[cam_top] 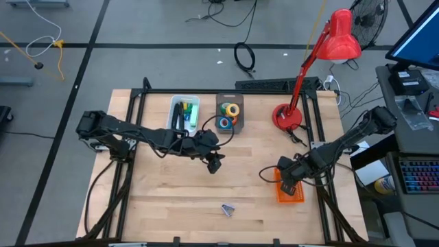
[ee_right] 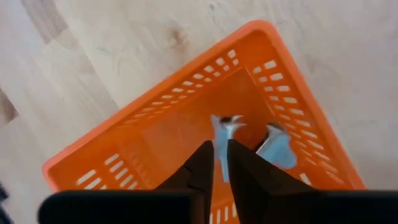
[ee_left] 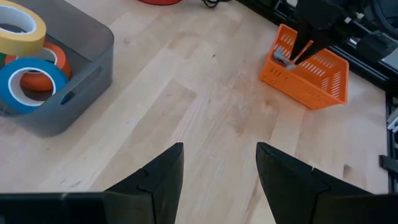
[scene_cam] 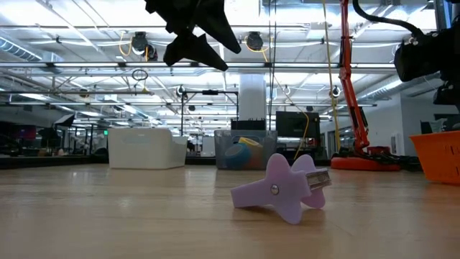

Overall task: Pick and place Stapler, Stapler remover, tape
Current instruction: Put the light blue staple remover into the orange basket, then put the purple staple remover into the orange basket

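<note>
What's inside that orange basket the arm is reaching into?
Two pale claw-shaped staple removers show in the orange basket: one between the right gripper fingers, another beside it. The gripper's fingers hide the basket floor beneath them.

We see the tape rolls (cam_top: 229,114), yellow, orange, blue and green, lying together in a grey bin (cam_top: 221,101) at the far side of the surface (cam_top: 171,199). A lilac stapler remover (cam_top: 228,209) lies alone near the front edge. Two more removers (ee_right: 255,146) rest inside the orange basket (cam_top: 289,195).
</note>
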### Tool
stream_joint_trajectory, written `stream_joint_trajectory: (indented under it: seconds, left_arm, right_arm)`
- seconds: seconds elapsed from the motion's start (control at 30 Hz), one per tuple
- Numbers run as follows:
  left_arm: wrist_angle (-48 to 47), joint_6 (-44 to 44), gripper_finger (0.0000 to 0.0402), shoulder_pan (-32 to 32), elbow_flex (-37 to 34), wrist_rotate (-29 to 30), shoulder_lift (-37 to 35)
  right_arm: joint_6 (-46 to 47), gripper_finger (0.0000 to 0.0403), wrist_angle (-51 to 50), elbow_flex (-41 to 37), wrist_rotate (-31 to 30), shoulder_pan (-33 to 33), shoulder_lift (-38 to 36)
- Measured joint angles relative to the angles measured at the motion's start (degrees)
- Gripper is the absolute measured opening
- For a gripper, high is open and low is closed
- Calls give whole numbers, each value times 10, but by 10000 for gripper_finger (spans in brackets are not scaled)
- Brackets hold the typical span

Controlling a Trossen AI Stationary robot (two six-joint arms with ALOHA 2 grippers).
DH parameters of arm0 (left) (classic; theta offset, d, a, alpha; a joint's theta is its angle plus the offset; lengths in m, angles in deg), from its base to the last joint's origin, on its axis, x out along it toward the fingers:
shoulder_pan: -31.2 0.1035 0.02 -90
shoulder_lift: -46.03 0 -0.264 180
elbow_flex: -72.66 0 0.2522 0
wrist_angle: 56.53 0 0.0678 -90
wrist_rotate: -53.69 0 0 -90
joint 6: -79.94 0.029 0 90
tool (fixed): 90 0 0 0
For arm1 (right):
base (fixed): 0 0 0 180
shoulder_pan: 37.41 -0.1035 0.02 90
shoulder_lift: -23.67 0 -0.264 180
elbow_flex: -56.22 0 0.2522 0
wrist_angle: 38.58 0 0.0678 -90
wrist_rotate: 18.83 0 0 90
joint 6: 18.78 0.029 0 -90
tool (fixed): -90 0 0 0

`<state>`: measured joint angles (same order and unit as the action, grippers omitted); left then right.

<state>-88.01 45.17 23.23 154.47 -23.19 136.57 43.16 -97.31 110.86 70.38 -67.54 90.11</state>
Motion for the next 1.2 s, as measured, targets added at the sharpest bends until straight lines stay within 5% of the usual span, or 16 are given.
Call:
stream_joint_trajectory:
  seconds: [0.4, 0.93, 1.2]
  left_arm:
    - [13, -29, 202, 0, 0, 0, 0]
    - [18, 13, 202, 0, 0, 19, 0]
    - [-18, 32, 202, -29, 0, -84, 0]
  right_arm:
    - [1, 89, 38, 0, -9, 0, -2]
    - [0, 89, 47, 0, 23, 0, -8]
    - [-20, 89, 53, 0, 40, -6, -52]
